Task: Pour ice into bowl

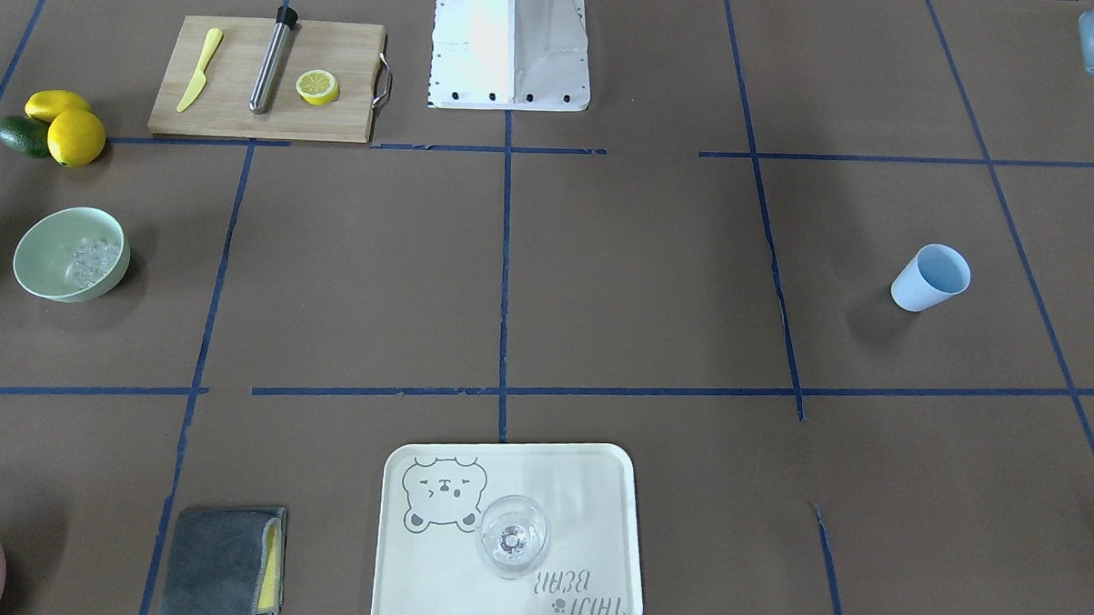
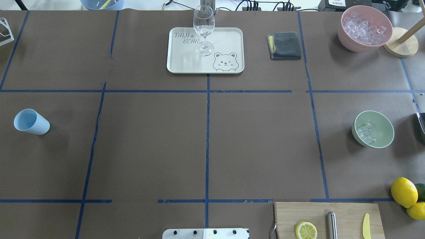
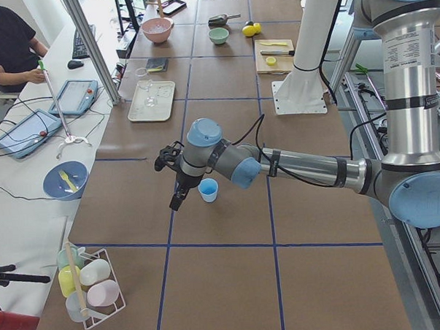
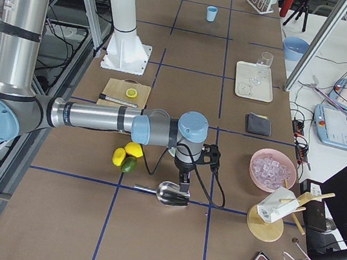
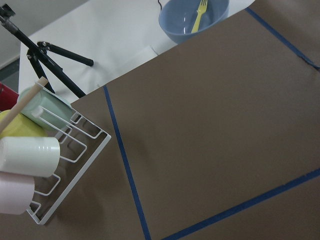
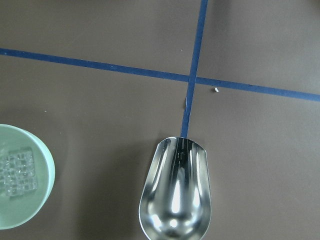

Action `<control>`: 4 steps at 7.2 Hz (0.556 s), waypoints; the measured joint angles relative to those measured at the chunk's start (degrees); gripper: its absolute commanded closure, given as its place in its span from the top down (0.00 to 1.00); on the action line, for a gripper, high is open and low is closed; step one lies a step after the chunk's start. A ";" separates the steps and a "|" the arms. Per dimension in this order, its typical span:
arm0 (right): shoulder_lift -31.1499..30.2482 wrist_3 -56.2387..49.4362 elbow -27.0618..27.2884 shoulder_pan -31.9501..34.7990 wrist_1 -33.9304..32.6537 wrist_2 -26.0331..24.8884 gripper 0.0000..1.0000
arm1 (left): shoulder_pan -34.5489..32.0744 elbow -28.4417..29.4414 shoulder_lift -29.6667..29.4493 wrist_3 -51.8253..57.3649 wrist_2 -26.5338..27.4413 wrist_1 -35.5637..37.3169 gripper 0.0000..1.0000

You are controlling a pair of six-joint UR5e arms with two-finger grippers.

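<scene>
Seemingly the pour was done: the ice [image 2: 366, 133] lay as a small cluster of clear cubes against one side of the bowl [image 2: 382, 124], which stood upright on the desk [image 2: 259, 139] at the robot's right. Near it, apart from its rim, the scoop [image 6: 176, 200] showed empty and shiny under the right wrist camera. The right gripper [image 4: 183, 185] pointed straight down over the scoop. Only the side view caught it, so I could not tell how far its jaws stood apart, but they were well above the scoop and did not grip it. The scoop rested on the desk. The left gripper [image 3: 177, 197] hung close by the cup [image 3: 208, 189], well apart from the bowl; how far its jaws stood apart could not be read either.

The step just done looked like parting with the scoop. To do that well, the scoop had to go down flat, and the jaws had to spread fully before any rise. The rise had to go straight up, so that nothing dragged the scoop into the bowl's wall or toward the lemons [image 4: 134, 149] nearby.
</scene>
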 measured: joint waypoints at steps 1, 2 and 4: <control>-0.15 -0.79 -1.10 1.48 -0.73 2.65 1.00 | -2.30 1.95 0.47 1.25 -5.97 3.23 1.00; -0.06 -1.16 -2.40 2.04 -0.76 3.53 1.00 | -3.61 2.86 0.63 1.76 -10.04 7.07 1.00; 0.29 -1.23 -3.99 2.29 -0.63 3.92 1.00 | -5.80 2.25 0.20 2.19 -12.50 14.45 1.00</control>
